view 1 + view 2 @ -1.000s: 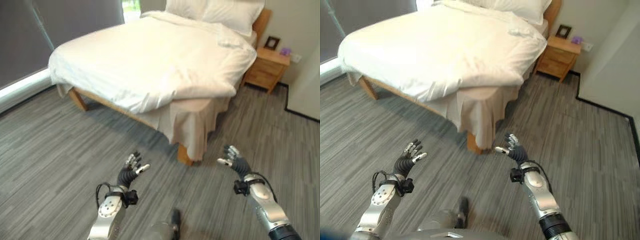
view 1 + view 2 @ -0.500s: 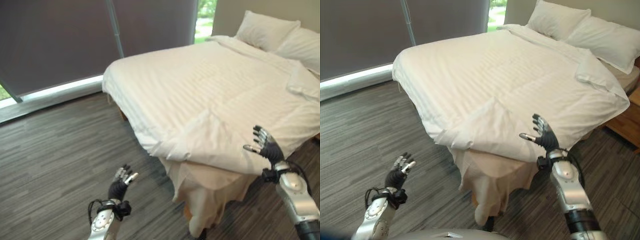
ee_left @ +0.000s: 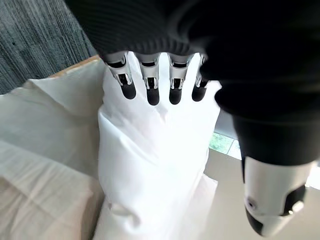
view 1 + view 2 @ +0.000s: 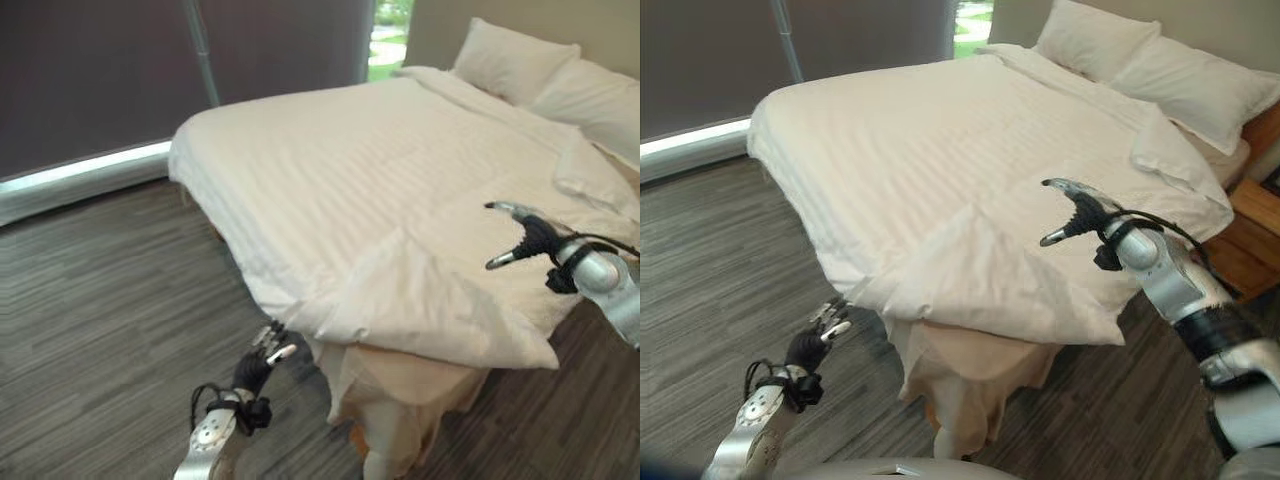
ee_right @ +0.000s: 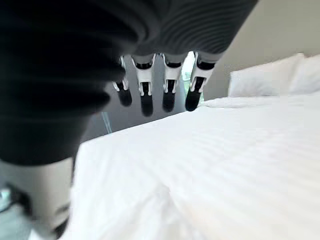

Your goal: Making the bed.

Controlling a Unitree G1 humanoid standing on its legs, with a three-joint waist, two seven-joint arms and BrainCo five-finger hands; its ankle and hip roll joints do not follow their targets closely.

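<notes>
A bed with a white duvet (image 4: pixel 400 190) fills the middle of the eye views. The duvet's near corner (image 4: pixel 400 290) is folded back on itself above a beige bed skirt (image 4: pixel 400 385). Two white pillows (image 4: pixel 520 60) lie at the head. My right hand (image 4: pixel 525 238) hovers open over the duvet near the bed's right edge, holding nothing. My left hand (image 4: pixel 262 362) is open and low, close to the folded corner, fingers straight in the left wrist view (image 3: pixel 150 85) with the white cloth (image 3: pixel 150 165) just past them.
Grey wood-grain floor (image 4: pixel 100 300) lies to the left and in front of the bed. A dark window wall (image 4: pixel 90 70) with a pale sill runs behind. A wooden nightstand (image 4: pixel 1250 225) stands at the right of the bed.
My right hand has risen and moved out over the duvet. The left hand has moved closer to the folded corner. The camera has shifted, so the bed sits further left.
</notes>
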